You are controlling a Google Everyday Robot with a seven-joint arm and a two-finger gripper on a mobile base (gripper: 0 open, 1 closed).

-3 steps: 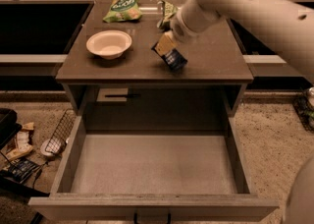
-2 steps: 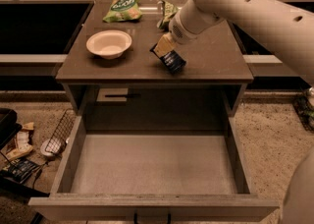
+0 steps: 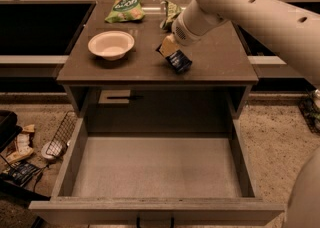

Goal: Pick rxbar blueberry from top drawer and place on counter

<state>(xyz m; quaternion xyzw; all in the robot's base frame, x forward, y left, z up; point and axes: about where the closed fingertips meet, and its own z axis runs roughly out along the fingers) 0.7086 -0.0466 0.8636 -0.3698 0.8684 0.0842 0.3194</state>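
Observation:
The rxbar blueberry (image 3: 178,61), a small dark blue glossy bar, is at the front middle of the counter (image 3: 220,62), tilted, with its lower end at or just above the surface. My gripper (image 3: 170,51) is right over it, at the end of the big cream arm that comes in from the upper right, and is opening at the bar's upper end. The top drawer (image 3: 155,167) stands pulled wide open below the counter, and its grey floor is bare.
A white bowl (image 3: 111,45) sits on the counter's left side. A green snack bag (image 3: 125,7) lies at the back left and another (image 3: 170,13) at the back middle, partly behind the arm. A wire basket and clutter (image 3: 30,147) lie on the floor at left.
The gripper and the blue bar have shifted very slightly down and left over the counter. Nothing else has moved.

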